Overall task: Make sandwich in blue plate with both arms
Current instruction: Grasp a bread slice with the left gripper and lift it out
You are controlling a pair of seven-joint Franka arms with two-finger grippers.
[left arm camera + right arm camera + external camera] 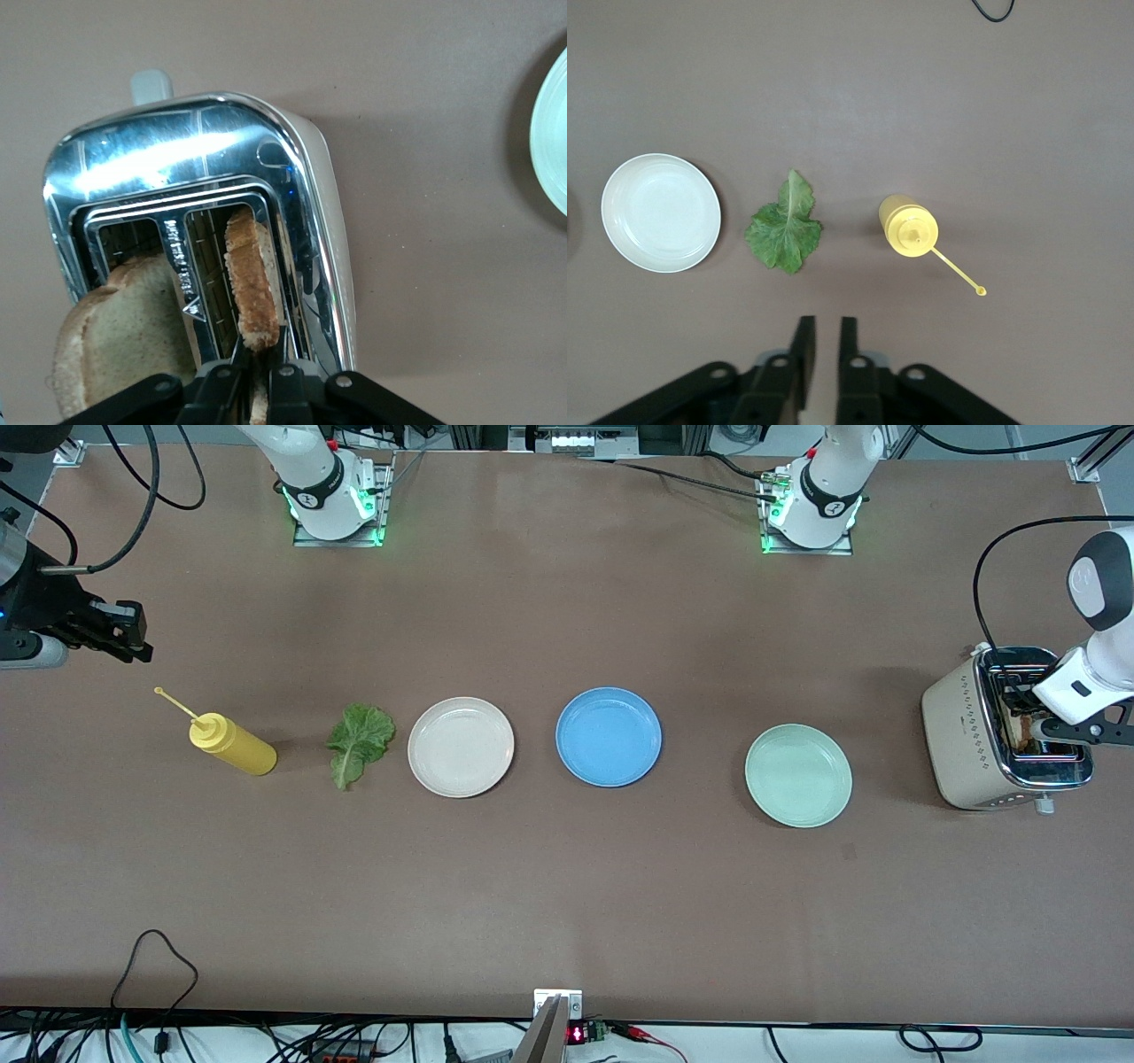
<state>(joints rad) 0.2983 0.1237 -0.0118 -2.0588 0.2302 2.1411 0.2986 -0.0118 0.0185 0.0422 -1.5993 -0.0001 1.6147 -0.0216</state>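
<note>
A cream and chrome toaster [961, 735] stands at the left arm's end of the table with two bread slices in its slots. My left gripper [1030, 731] reaches down into one slot and is shut on the crust of the upright slice [252, 274], with its fingertips [257, 350] pinching that edge. The second slice [115, 336] leans in the neighbouring slot. The blue plate [609, 736] lies bare at mid-table. A green lettuce leaf [359, 742] lies flat toward the right arm's end. My right gripper [137, 648] hovers over the table there, shut to a narrow slit [824, 328] and holding nothing.
A cream-white plate [461, 746] lies between the lettuce and the blue plate. A mint-green plate [798, 775] sits between the blue plate and the toaster. A yellow squeeze bottle [235, 746] stands beside the lettuce. Cables trail along the table's edges.
</note>
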